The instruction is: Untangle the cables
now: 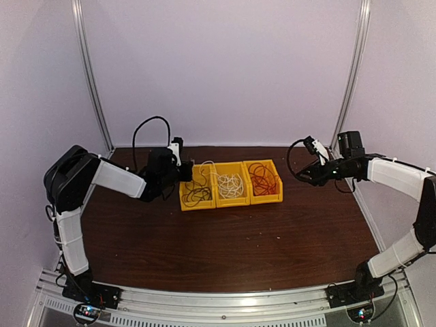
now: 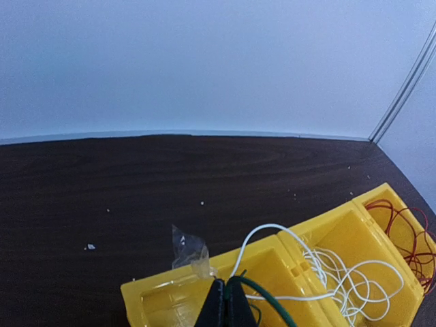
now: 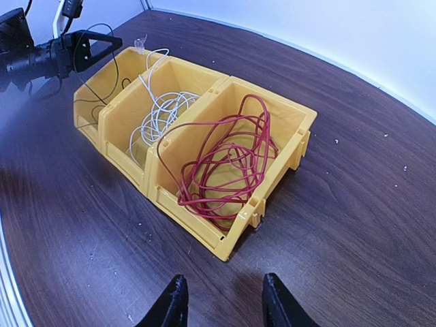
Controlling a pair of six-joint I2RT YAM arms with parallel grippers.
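- The left claw, pinched fully together, nips the dark green cable at the rim of the left bin, apparently to draw that strand up and away from its neighbours.
- The right claw hangs well above the table, near the right bin but clear of it. Its jaws are parted about halfway with nothing between them, and it seems to be standing by, out of the other arm's way.
- All three bins sit wall to wall in a row toward the back of the table, one colour of cable to each, which suggests the sorting is nearly done.
- The left bin holds the dark green cable in loose loops, one thin loop rising to the left claw.
- The middle bin holds the white cable in a loose nest. From the left wrist, a white loop arches over the dividing wall into the left bin, close to the pinched strand, so these two may not yet be fully parted.
- The right bin holds the red cable, coiled alone, one loop standing above the rim.
- A scrap of clear film sticks up at the left bin's back rim.
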